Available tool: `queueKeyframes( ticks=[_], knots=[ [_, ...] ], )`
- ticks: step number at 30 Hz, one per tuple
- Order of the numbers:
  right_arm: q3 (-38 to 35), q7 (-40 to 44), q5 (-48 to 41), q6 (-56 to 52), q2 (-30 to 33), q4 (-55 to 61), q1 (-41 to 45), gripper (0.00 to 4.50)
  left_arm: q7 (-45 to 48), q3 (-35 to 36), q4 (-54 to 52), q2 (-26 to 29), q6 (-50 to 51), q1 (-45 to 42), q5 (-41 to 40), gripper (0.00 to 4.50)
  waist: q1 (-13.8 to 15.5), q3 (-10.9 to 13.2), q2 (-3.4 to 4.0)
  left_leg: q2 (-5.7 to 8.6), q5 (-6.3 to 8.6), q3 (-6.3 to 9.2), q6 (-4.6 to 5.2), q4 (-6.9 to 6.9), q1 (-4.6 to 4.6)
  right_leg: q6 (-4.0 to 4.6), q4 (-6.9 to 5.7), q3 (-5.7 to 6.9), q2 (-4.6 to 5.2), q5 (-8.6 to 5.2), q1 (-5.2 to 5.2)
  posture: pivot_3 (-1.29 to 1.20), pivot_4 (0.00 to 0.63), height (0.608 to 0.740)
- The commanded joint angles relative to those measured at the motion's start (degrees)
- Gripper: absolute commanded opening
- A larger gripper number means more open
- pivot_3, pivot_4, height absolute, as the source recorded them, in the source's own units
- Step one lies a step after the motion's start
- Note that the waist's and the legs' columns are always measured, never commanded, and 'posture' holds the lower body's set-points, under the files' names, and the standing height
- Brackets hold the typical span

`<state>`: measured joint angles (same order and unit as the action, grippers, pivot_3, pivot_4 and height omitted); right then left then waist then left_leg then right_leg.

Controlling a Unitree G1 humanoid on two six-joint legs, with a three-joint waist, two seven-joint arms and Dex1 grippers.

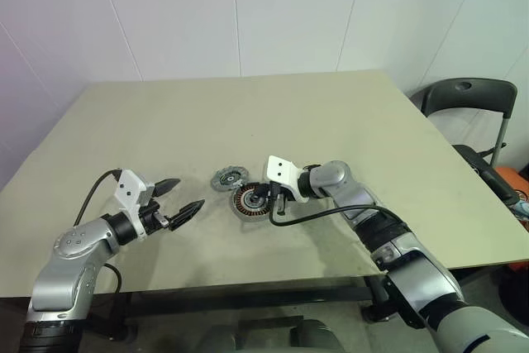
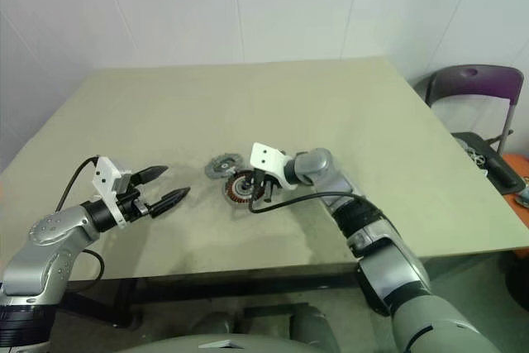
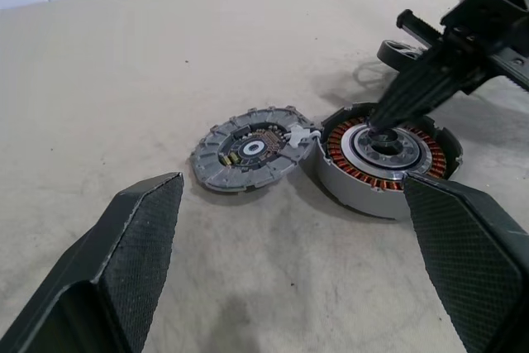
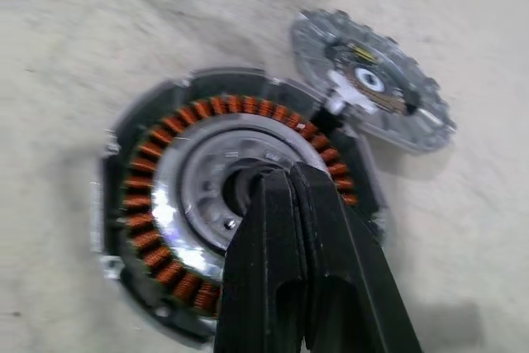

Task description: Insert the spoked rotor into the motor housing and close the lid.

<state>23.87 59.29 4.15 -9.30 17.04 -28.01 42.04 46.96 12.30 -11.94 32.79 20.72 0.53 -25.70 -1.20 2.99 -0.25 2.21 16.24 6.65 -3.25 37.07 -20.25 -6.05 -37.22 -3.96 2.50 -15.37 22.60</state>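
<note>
Silver arms, white wrist blocks, black claws [image 1: 176, 196], black cables

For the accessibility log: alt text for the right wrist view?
The shut right pincer points into the silver centre of the copper-wound motor housing on a beige table. The grey scallop-edged lid lies beside the housing, inner face up.

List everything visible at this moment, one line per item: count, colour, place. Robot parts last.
motor housing: one, silver with copper windings, mid table.
lid: one, grey, scalloped edge, flat beside the housing, touching its rim.
table: one, beige.
chair: one, dark, at the table's far right corner.
left claw: one, black, open, above the table, left of the parts.
right claw: one, black, shut, tips at the housing's centre.
</note>
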Motion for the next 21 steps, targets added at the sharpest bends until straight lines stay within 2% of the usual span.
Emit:
queueKeyframes(
  ticks=[1,21],
  knots=[
    [-0.32,1.04,-0.37,-0.74,-0.08,2.29,0.10,0.05,-0.16,0.84,-0.60,0.51,-1.23,-1.13,-0.45,4.50,0.03,0.00,0.00,0.00,0.00,0.00,0.00,0.00,0.00,0.00,0.00,0.00,0.00,0.00,0.00,0.00,0.000,0.740],
    [-4.72,-0.04,-3.84,-3.12,-1.16,2.04,2.23,0.05,0.10,0.48,0.66,0.68,-2.16,-2.14,0.00,4.50,0.03,0.01,0.01,0.00,0.00,0.00,0.00,-0.01,-0.01,0.00,0.01,0.00,0.00,0.00,0.02,0.00,0.000,0.740]
  ],
)
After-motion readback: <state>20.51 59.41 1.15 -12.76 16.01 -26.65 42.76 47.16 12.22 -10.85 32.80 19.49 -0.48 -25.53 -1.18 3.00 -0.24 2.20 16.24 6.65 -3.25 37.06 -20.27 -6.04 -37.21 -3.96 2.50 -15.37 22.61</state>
